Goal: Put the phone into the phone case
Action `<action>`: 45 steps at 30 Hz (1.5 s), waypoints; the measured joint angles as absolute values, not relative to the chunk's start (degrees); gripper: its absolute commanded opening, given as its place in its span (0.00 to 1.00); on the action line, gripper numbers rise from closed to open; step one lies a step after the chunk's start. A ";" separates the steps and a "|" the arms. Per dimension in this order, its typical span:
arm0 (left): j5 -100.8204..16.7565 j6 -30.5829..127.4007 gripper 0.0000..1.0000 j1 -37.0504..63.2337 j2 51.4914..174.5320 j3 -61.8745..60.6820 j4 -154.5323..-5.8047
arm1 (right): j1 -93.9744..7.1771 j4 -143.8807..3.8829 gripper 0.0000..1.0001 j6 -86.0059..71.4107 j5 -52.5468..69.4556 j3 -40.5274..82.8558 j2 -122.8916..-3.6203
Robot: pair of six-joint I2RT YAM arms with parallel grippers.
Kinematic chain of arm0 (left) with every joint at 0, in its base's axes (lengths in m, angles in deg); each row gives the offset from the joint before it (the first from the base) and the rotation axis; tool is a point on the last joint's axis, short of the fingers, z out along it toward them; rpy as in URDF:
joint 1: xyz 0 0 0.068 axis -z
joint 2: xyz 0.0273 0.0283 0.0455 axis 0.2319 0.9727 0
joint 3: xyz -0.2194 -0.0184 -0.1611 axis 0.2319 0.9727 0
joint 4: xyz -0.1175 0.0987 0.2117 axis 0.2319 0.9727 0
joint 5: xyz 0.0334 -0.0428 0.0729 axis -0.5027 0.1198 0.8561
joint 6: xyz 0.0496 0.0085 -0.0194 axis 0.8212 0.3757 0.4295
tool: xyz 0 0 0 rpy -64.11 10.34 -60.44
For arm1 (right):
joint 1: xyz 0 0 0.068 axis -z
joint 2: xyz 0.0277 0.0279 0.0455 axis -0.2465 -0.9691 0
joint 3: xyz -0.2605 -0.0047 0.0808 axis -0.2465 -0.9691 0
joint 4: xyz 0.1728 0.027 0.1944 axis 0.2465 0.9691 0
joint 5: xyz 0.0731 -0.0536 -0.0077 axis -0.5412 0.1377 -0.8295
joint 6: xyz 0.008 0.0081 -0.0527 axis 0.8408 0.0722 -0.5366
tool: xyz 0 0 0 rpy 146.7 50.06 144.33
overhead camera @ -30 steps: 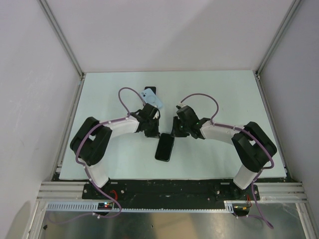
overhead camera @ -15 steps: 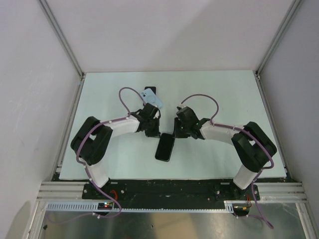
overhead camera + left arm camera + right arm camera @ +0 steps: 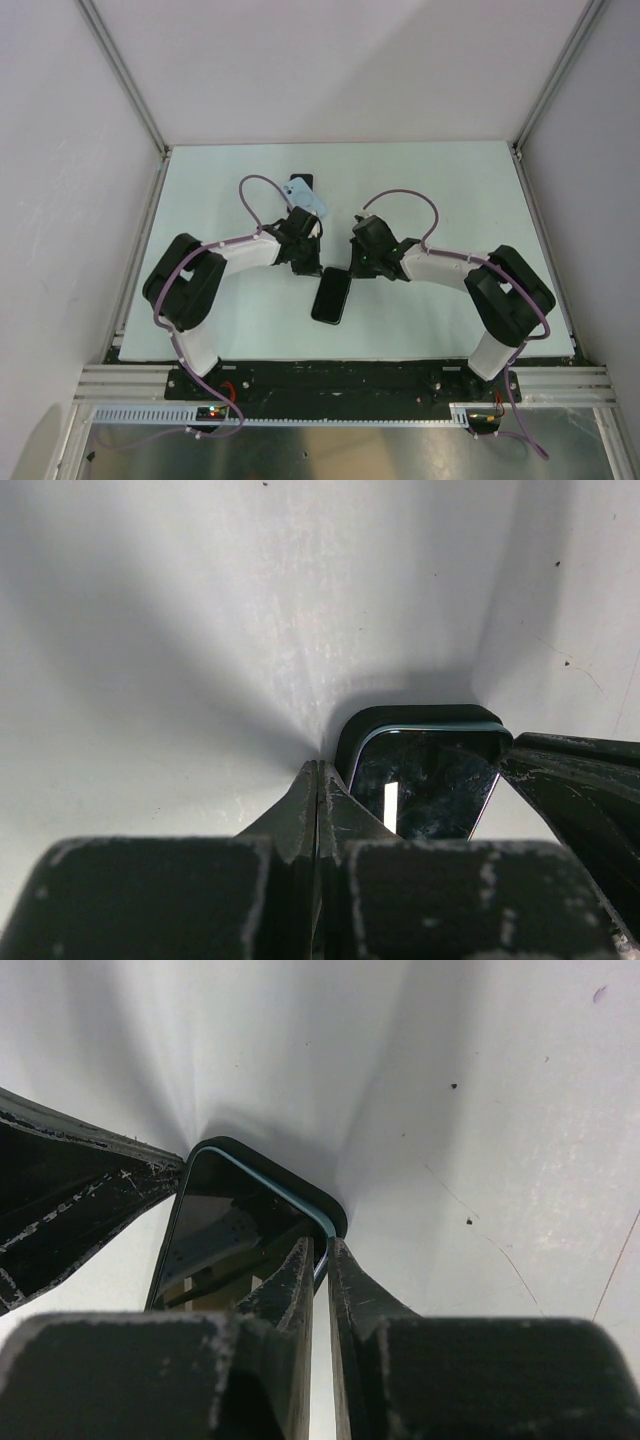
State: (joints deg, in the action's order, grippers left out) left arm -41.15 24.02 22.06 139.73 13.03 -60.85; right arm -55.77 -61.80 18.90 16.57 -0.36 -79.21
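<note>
**Right fingers have just pinched in at the phone's corner.**
My left gripper (image 3: pixel 318 792) is fully shut, empty, its tip beside the upper left corner of the phone (image 3: pixel 331 296). The phone lies at the centre of the overhead view, apparently seated in the black phone case (image 3: pixel 262 1157). The right gripper (image 3: pixel 320 1252) has narrowed from part-open to almost closed. It seems to nip the case rim, which I read as seating the last corner.
</note>
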 measured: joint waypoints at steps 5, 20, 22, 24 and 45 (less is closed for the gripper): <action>-41.34 24.04 0.00 22.06 139.93 12.83 -60.66 | -56.95 -61.75 0.08 18.88 18.64 -0.34 -79.21; -41.34 24.13 0.00 22.03 140.37 12.07 -59.83 | -61.03 -60.18 0.02 19.54 27.19 1.01 -81.26; -41.34 24.20 0.00 22.03 140.37 12.07 -59.83 | -61.45 -60.31 0.02 19.95 28.17 0.95 -81.39; -41.34 24.29 0.00 22.03 140.37 12.07 -59.83 | -62.11 -60.51 0.02 20.35 29.53 0.86 -81.59; -41.48 25.07 0.07 21.95 140.28 11.94 -59.85 | -63.88 -63.39 0.35 22.42 30.01 1.60 -81.77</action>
State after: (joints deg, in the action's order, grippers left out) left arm -41.48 25.07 21.95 140.28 11.94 -59.85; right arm -63.88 -63.39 22.42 30.01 1.60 -81.77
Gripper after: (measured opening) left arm 0.024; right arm 0.275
